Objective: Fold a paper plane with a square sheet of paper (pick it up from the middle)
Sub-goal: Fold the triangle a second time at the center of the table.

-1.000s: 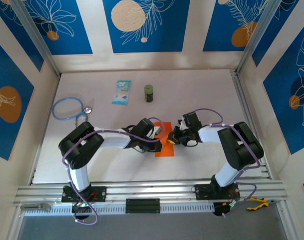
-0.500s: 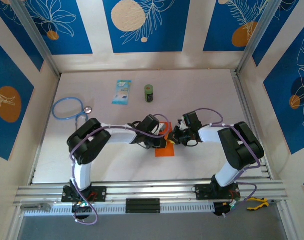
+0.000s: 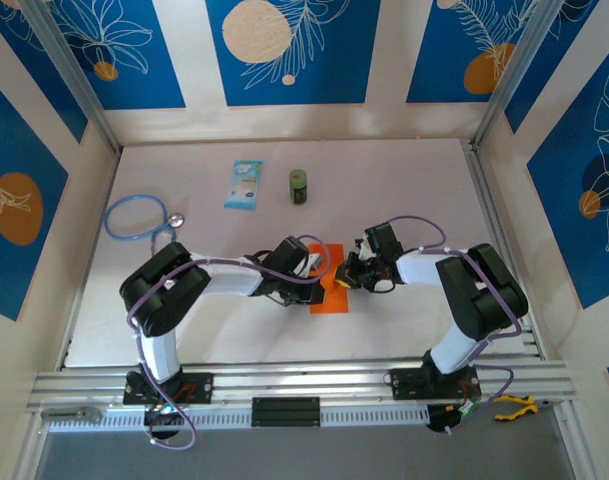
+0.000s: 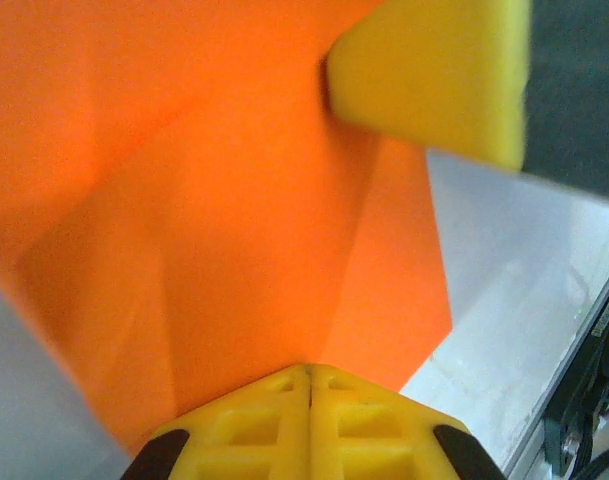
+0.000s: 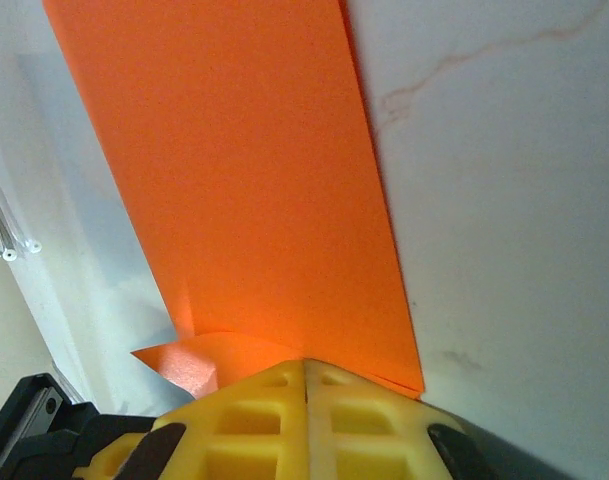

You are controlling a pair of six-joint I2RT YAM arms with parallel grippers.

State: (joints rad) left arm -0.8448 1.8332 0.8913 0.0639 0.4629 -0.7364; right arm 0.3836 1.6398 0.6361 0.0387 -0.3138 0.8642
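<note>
Two pairs of yellow ribbed fingers are pressed together: the left tool [image 4: 309, 372] and the right tool [image 5: 305, 366] both meet the orange sheet of paper [image 3: 329, 300]; whether either pinches it I cannot tell. Thin, matte and sharply creased, it lies mid-counter [image 3: 404, 180] as a rectangle, long axis running near-to-far.

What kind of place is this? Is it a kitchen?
Probably a robot test booth, not a kitchen: a left arm and right arm bolted to a metal rail, a white table walled by blue flower panels, working on orange paper.
</note>
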